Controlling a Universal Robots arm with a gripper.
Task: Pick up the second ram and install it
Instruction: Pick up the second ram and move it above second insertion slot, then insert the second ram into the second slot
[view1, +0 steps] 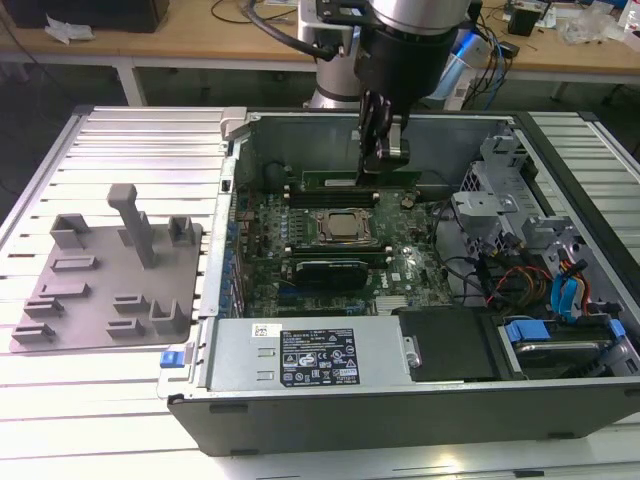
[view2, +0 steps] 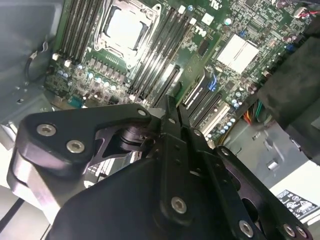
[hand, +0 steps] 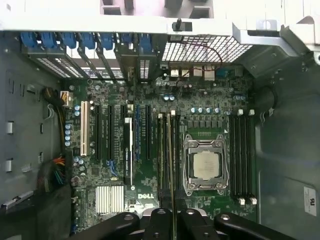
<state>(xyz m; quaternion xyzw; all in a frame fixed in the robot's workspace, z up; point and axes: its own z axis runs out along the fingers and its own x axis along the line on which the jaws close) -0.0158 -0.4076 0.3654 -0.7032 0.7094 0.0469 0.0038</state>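
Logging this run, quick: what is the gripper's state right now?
Gripper: fingers closed on the slim green memory stick, low over the green motherboard.

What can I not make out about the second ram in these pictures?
First wrist view: the second ram shows edge-on; the claw covers one end, so its height over the slots is unclear.
Exterior view: the claw hides whether it is seated.
Second wrist view: the claw's body covers part of it.
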